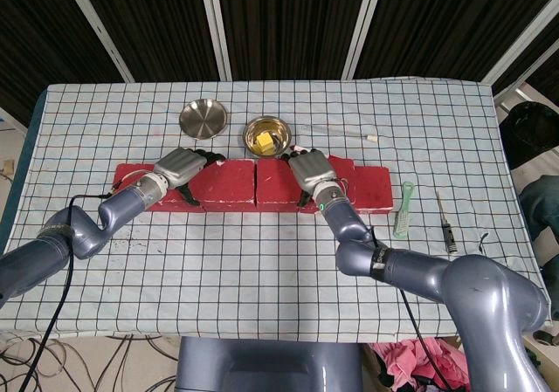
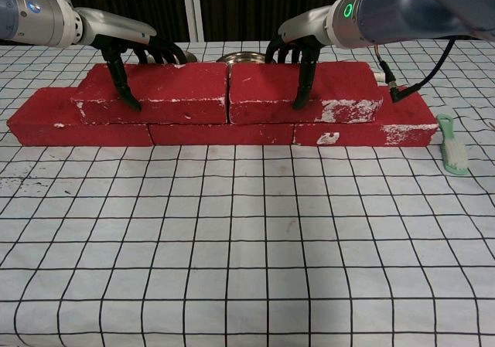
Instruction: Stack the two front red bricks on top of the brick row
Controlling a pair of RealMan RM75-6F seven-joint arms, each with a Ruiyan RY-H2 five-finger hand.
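Both arms are glossy blue-grey tubes with rounded joints, tapering toward the wrists. The left hand [image 1: 179, 167] and the right hand [image 1: 310, 169] have flat silver-grey backs and black fingers [image 2: 122, 84]. A green light ring glows on the right forearm, a small blue dot on the left. A black cable trails from each arm.

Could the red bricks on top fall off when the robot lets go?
Maybe. The left hand and right hand each grip a top brick, so fingers pulling away could drag one off the bottom row. A brick sliding backward might also hit the bowl right behind the wall.
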